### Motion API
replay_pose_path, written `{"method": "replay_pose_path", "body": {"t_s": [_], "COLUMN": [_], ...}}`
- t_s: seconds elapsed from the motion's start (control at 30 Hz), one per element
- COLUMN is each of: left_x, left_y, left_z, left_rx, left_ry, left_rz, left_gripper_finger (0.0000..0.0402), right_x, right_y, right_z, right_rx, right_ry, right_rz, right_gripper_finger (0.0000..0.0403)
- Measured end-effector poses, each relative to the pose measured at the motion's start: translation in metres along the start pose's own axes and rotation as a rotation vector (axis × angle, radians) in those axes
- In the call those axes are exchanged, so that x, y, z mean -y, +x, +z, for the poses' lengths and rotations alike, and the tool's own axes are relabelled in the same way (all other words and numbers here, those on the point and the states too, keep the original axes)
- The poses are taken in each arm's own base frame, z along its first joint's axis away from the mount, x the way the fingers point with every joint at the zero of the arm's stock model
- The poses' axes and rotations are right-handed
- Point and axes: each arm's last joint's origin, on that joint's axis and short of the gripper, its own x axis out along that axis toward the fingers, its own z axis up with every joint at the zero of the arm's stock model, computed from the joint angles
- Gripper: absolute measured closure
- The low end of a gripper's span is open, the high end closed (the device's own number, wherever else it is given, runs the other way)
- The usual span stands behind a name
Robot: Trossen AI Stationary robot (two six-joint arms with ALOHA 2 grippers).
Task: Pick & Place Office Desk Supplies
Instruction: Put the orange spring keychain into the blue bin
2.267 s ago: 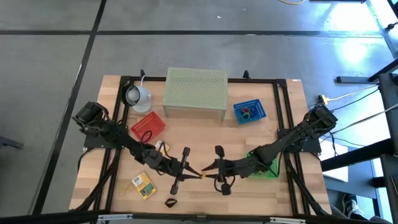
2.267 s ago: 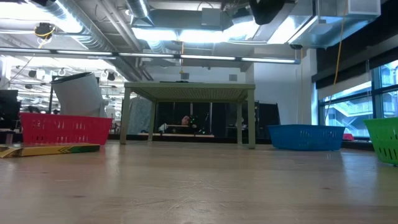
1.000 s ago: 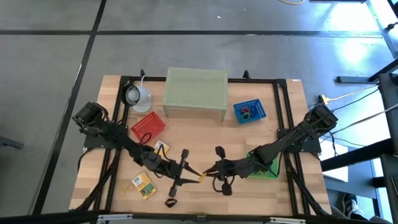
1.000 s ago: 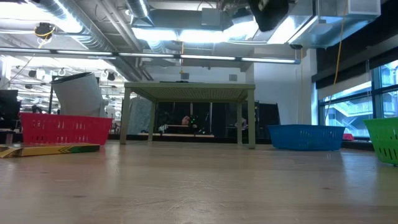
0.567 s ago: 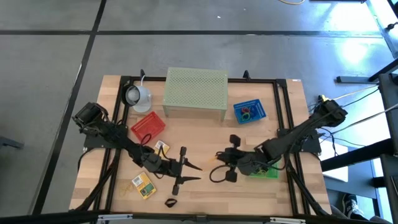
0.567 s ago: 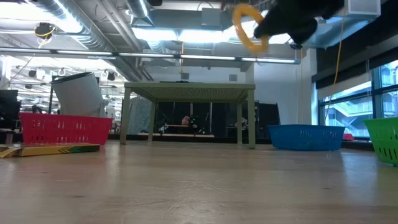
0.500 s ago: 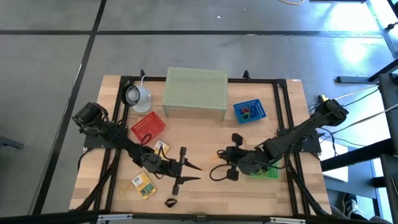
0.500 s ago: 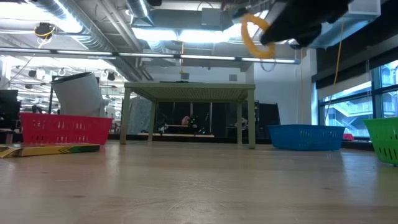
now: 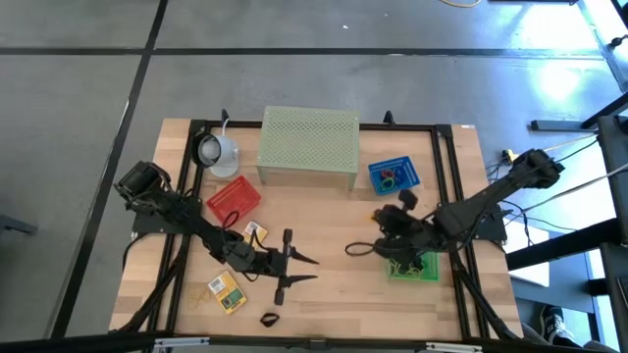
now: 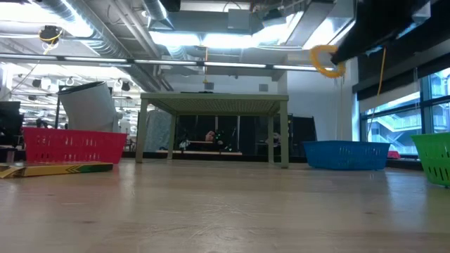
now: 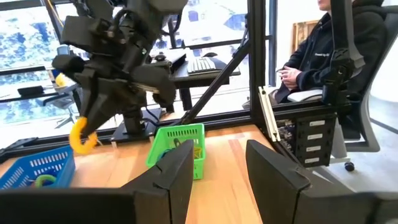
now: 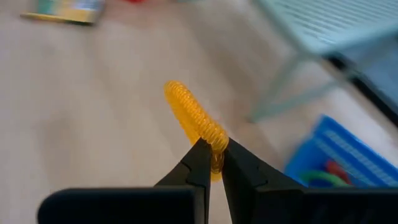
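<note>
A yellow coiled loop hangs in the air above the table's middle right, and my right gripper is shut on it. The low view shows this loop high above the tabletop. The left wrist view shows it under the right arm's fingers. My left gripper stands open near the table's front middle, pointing right, with nothing between its fingers. A yellow packet and a black clip lie flat on the table at the front left. A smaller packet lies by the left arm. My right gripper pinches one stretch of the loop's coil between its two fingertips. The fingers come from the table's right side, slanting down. The rest of the ring stands out past the fingertips, lifted clear of the table.
A pale green perforated stand is at the far middle. A red basket sits left of it, a blue basket with coloured loops right of it. A green basket lies under the right arm. A white lamp stands far left. A person sits beyond the table.
Both grippers met over the front middle with the yellow loop between them. My left gripper has opened and let go of it. My right gripper has drawn away toward the table's right and far side, carrying the loop clear of the table.
</note>
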Motion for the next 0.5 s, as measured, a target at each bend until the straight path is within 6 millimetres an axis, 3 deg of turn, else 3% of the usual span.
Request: {"method": "replay_pose_path", "body": {"t_s": [0.2, 0.5], "left_x": [0.0, -0.001], "left_y": [0.0, 0.0], "left_z": [0.0, 0.0], "left_rx": [-0.001, -0.001], "left_ry": [0.001, 0.001], "left_rz": [0.006, 0.008], "left_gripper_finger": [0.026, 0.026], "right_x": [0.025, 0.062], "right_y": [0.003, 0.041], "right_z": [-0.009, -0.027], "right_rx": [-0.034, -0.147], "right_ry": [0.12, 0.206], "right_rz": [-0.228, -0.433], "right_gripper_finger": [0.0374, 0.0374]}}
